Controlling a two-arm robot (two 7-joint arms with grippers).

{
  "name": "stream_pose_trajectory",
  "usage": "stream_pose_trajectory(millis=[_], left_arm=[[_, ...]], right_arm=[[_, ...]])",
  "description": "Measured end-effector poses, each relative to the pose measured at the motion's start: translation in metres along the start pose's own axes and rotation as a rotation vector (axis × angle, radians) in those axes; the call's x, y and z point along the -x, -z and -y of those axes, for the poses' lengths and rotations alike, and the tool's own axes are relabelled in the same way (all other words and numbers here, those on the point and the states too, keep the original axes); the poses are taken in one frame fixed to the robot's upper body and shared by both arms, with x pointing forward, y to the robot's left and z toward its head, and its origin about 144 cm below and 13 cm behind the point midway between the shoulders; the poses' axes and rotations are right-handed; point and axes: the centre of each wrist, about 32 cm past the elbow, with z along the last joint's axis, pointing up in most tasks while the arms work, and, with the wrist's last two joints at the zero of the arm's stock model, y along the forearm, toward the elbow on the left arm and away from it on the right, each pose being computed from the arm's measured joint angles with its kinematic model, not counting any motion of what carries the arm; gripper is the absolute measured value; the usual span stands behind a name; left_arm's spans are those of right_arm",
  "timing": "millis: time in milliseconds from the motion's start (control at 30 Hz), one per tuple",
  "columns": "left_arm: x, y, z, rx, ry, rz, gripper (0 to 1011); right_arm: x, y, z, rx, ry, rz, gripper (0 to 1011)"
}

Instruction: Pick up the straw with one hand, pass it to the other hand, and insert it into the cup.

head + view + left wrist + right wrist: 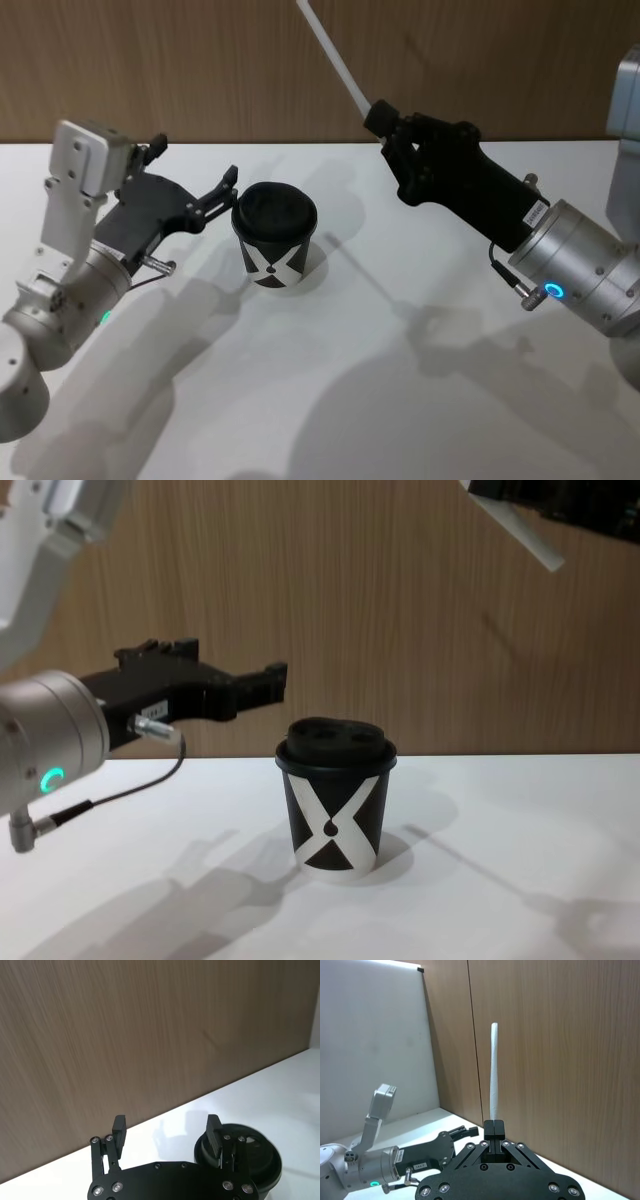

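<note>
Right gripper pinches the straw, axis slanting up-left; I see the cup to its left, left gripper spread alongside.

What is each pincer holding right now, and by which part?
The right pincer grips the long thin white straw near one end, and the rest sticks out past its fingertips. The left pincer is open and empty.

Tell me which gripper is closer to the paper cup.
Left. The left gripper sits open beside the paper cup; the right gripper holds the straw raised farther off.
</note>
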Motion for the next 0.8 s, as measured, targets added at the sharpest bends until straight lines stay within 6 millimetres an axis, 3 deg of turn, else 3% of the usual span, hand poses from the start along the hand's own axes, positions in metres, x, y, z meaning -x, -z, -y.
stream_pose_trajectory(millis=[800], left_arm=[[-0.028,-0.030,0.004,0.129,0.263,-0.207,1003]], right_arm=[[0.000,0.000,-0.001,0.002,-0.006,-0.004,0]])
